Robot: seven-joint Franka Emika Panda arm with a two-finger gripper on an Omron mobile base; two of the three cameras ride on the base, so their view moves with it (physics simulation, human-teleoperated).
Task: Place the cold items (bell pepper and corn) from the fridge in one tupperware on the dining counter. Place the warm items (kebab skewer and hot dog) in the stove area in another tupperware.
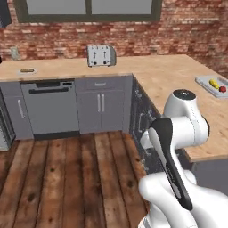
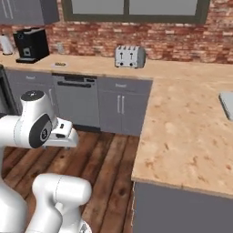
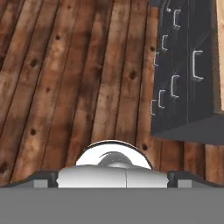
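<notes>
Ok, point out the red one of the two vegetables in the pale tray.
The bell pepper, small and round, furthest right in the tray. The corn beside it is a yellow cob.

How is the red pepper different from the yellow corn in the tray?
The pepper is red and round; the corn is yellow and longer. The corn lies nearer the middle of the pale tray; the pepper sits closer to the picture's right edge. Both are small and rest in that tray on the counter.

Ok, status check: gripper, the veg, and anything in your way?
Gripper open, empty, pointed at the wood floor. Bell pepper and corn already in the pale tupperware on the dining counter. Nothing blocking.
</notes>
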